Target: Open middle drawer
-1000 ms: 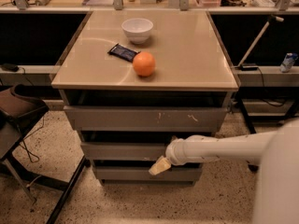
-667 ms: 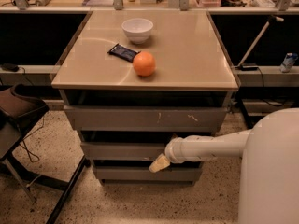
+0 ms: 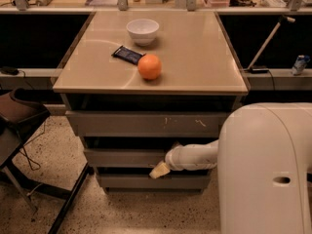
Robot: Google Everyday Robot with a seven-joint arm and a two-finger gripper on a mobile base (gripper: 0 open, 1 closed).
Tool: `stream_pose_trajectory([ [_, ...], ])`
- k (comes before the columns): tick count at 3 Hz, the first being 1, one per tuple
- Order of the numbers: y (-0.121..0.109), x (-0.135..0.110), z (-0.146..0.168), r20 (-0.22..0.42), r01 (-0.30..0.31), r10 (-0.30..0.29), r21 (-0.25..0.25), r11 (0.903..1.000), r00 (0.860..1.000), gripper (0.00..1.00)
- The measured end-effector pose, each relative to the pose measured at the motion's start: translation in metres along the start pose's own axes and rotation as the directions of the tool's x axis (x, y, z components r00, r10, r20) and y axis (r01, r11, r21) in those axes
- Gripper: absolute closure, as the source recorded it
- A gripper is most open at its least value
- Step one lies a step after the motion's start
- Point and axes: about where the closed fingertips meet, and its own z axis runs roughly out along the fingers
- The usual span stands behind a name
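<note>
The middle drawer (image 3: 124, 158) is the plain grey front in the middle of the three-drawer cabinet, under the larger front with white scratch marks (image 3: 146, 124). A dark gap shows above it. My gripper (image 3: 159, 170) has a beige tip at the end of a white arm reaching in from the right. It sits at the lower edge of the middle drawer's front, right of centre, over the gap above the bottom drawer (image 3: 146, 181). The arm hides the right part of the middle drawer's front.
On the cabinet top (image 3: 204, 57) are a white bowl (image 3: 142, 30), a dark snack packet (image 3: 127, 54) and an orange (image 3: 149, 66). A dark chair (image 3: 19, 116) stands at the left. My white arm housing (image 3: 265, 169) fills the lower right. Dark shelving runs behind.
The white arm housing has swung to cover more of the lower right. The gripper tip has shifted slightly left and down at the middle drawer's front. The drawer has not visibly moved.
</note>
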Motion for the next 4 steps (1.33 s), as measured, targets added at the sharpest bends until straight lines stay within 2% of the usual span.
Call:
stream_pose_trajectory([
  [1, 0.000, 0.000, 0.000, 0.000, 0.000, 0.000, 0.000, 1.0000, 1.000, 0.00],
  [2, 0.001, 0.012, 0.020, -0.021, 0.004, -0.005, -0.027, 0.9996, 1.000, 0.00],
  [3, 0.000, 0.010, 0.019, -0.023, 0.003, -0.004, -0.030, 0.9995, 1.000, 0.18],
  [4, 0.000, 0.010, 0.019, -0.023, 0.003, -0.004, -0.030, 0.9995, 1.000, 0.41],
])
